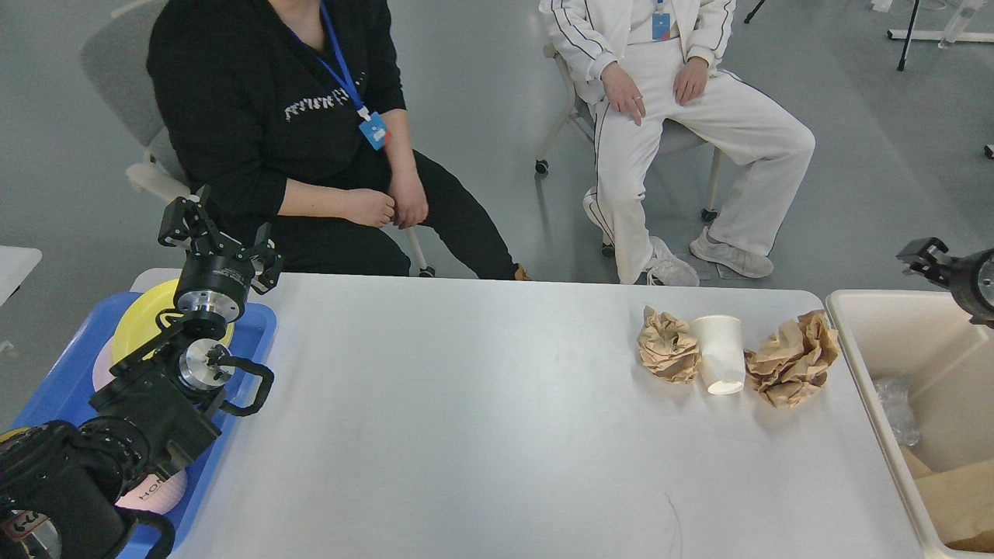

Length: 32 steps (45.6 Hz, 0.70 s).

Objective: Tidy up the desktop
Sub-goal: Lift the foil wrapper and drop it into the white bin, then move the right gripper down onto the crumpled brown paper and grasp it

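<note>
Head view. The large white rectangular desktop [466, 419] fills the centre of the frame, with a blue plastic tray [252, 330] at its left edge and a cream plastic bin [870, 334] at its right edge. Three items are left on the desktop, all clustered near the far right corner: a small crumpled brown paper ball [666, 355], a white paper cup [720, 353] lying on its side and touching that ball, and a larger crumpled brown paper wad [792, 359] just beside the cup on the bin side. The bin already holds a clear crinkled plastic bag [893, 407] and some brown cardboard [959, 497], so part of the rubbish looks binned. Judgement: task partly done; the three items remain. The tray carries a yellow plate [144, 318] and a pink plate [159, 491]. The left gripper [213, 237] hangs over the tray's far end, fingers spread apart, holding nothing. The right gripper [920, 256] sits above the bin's far rim; too small and dark to tell whether the fingers are apart or together. Writing: "HO" legible on the pink plate, rest hidden; seated person's shirt print is blurred.
</note>
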### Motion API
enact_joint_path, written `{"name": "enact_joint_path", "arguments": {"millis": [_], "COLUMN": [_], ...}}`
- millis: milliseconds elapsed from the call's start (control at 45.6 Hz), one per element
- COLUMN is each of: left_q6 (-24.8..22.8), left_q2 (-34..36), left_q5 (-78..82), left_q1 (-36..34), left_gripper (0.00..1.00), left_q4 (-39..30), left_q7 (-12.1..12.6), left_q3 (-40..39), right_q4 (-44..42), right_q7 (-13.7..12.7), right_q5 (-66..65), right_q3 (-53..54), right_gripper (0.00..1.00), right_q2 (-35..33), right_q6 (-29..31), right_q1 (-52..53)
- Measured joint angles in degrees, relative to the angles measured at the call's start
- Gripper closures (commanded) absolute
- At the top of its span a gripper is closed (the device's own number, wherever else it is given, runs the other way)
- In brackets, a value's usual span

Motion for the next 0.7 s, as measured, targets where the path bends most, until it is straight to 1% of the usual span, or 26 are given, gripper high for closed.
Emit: {"name": "enact_joint_path", "arguments": {"millis": [88, 263, 329, 395, 461, 570, 658, 702], "left_q6": [0.0, 0.0, 0.0, 0.0, 0.0, 0.0, 0.0, 0.0], "left_q2": [0.0, 0.0, 0.0, 0.0, 0.0, 0.0, 0.0, 0.0], "left_q5": [0.0, 0.0, 0.0, 0.0, 0.0, 0.0, 0.0, 0.0], "left_q1": [0.0, 0.0, 0.0, 0.0, 0.0, 0.0, 0.0, 0.0], "left_gripper": [0.04, 0.04, 0.04, 0.04, 0.04, 0.04, 0.04, 0.04], "left_q4": [0.0, 0.0, 0.0, 0.0, 0.0, 0.0, 0.0, 0.0], "left_q7": [0.0, 0.0, 0.0, 0.0, 0.0, 0.0, 0.0, 0.0], "left_q3": [0.0, 0.0, 0.0, 0.0, 0.0, 0.0, 0.0, 0.0], "right_q4": [4.7, 10.5, 12.4, 14.4, 15.9, 17.0, 16.8, 16.1], "right_q7": [0.0, -0.1, -0.1, -0.1, -0.1, -0.1, -0.1, -0.1], "right_q5": [0.0, 0.0, 0.1, 0.2, 0.3, 0.3, 0.3, 0.1], "right_q3": [-0.3, -0.7, -0.7, -0.6, -0.5, -0.6, -0.7, -0.7], "right_gripper": [0.0, 0.0, 0.0, 0.0, 0.0, 0.0, 0.0, 0.0], "right_q2": [-0.8, -0.5, 0.0, 0.6, 1.1, 2.0, 2.6, 2.7], "right_q6": [5.7, 20.1, 24.4, 27.3, 28.6, 29.1, 28.3, 26.4], "right_q1": [6.5, 19.1, 23.4, 26.8, 28.8, 29.7, 29.2, 27.1]}}
